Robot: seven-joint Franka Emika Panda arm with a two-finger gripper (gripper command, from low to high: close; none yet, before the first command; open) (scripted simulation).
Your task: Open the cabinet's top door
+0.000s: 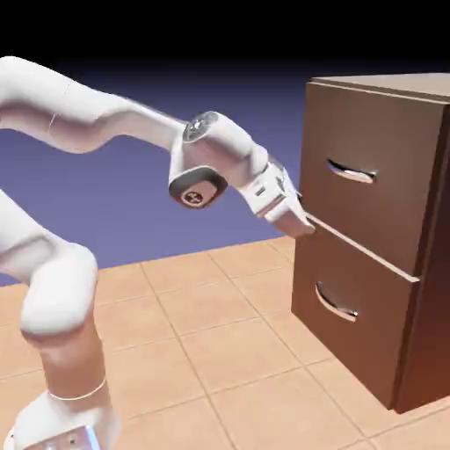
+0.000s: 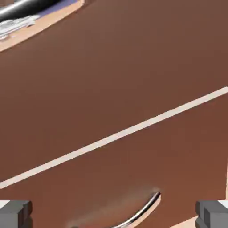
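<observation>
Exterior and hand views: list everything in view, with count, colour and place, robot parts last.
cabinet: 1, dark brown, at the exterior view's right, standing on the floor
top door: 1, brown, upper front of the cabinet, shut
lower front: 1, brown, below the top door
upper handle: 1, silver, curved, on the top door
lower handle: 1, silver, curved, on the lower front
pale strip: 1, whitish, between the two fronts
floor: 1, peach tiles, below
backdrop: 1, blue-violet fading to black, behind
robot arm: 1, white, at the exterior view's left, reaching right
end effector: 1, white with grey fingertips, open, near the cabinet's fronts
</observation>
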